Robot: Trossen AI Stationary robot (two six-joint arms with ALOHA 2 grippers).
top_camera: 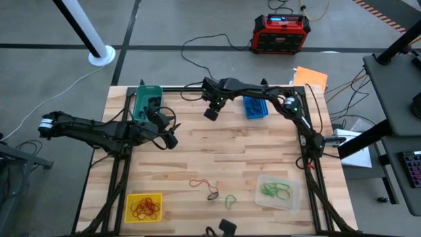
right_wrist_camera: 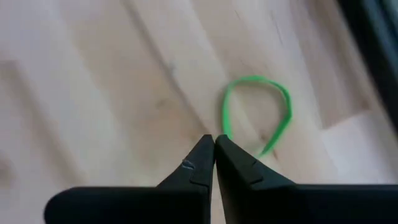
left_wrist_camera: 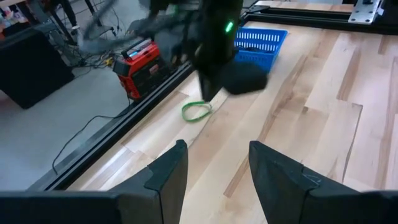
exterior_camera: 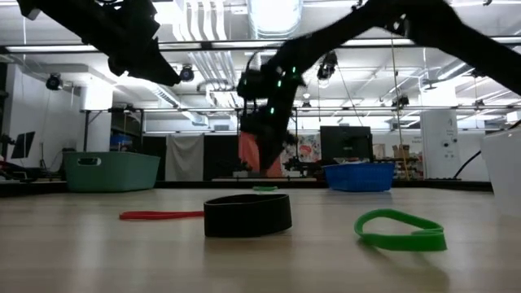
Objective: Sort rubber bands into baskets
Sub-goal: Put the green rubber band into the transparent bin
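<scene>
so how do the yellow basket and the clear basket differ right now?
The yellow basket sits at the table's near left corner, the clear basket near right. The yellow basket holds red-orange rubber bands; the clear basket holds green rubber bands. The yellow basket is opaque, the clear one see-through. Both are small shallow rectangular trays, and neither gripper is near them.

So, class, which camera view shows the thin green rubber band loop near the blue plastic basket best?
The right wrist view: the thin green rubber band loop lies large and whole just past the shut right hand. The left wrist view shows it small; the low view, a green sliver; the high view hides it.
</scene>
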